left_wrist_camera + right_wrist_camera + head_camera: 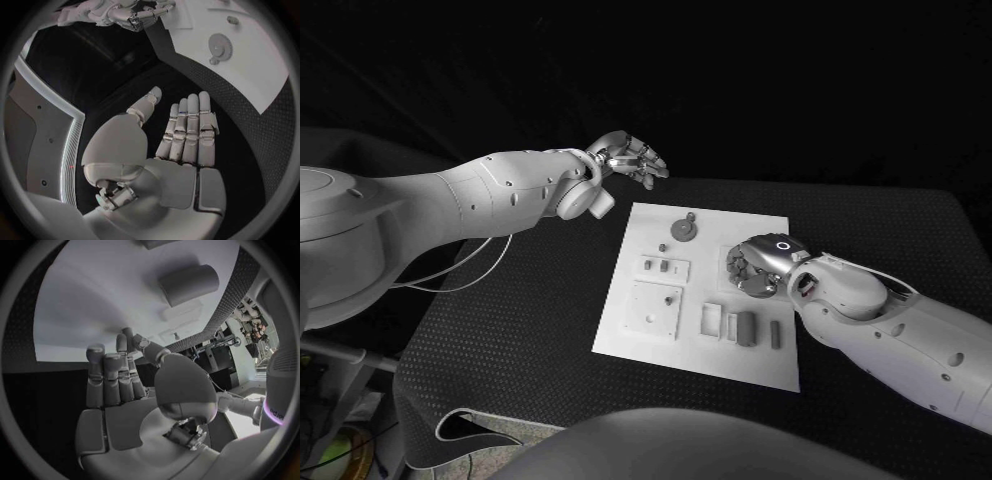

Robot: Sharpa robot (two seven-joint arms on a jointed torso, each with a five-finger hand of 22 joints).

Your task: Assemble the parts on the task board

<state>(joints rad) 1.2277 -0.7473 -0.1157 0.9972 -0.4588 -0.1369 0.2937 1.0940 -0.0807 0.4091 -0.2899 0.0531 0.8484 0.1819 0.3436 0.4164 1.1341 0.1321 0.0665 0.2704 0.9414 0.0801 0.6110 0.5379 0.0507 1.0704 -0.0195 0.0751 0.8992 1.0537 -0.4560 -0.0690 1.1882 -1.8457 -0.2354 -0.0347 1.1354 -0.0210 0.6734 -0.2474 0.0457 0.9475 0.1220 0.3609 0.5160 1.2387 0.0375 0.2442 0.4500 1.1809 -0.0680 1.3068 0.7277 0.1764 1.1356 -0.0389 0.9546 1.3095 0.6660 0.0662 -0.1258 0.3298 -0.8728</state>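
Observation:
The white task board (697, 345) lies in the middle of the black table. On it sit a round toothed part (685, 229), a small block (665, 266), a square plate (655, 305), a frame (713, 320), a grey cylinder-like part (743, 326) and a thin bar (776, 335). My right hand (759, 267) hovers over the board's right side, palm down, fingers curled and most likely holding something. In its wrist view the right hand (119, 385) points over the board (94, 300) toward the cylinder (187, 284). My left hand (629, 158) is raised beyond the board's far left corner, flat and open (181, 135).
Black mat (502, 320) surrounds the board on every side. White cables (452, 275) hang under my left arm at the table's left edge. The left wrist view shows the board (250, 65), the round part (220, 47) and my right hand (134, 17).

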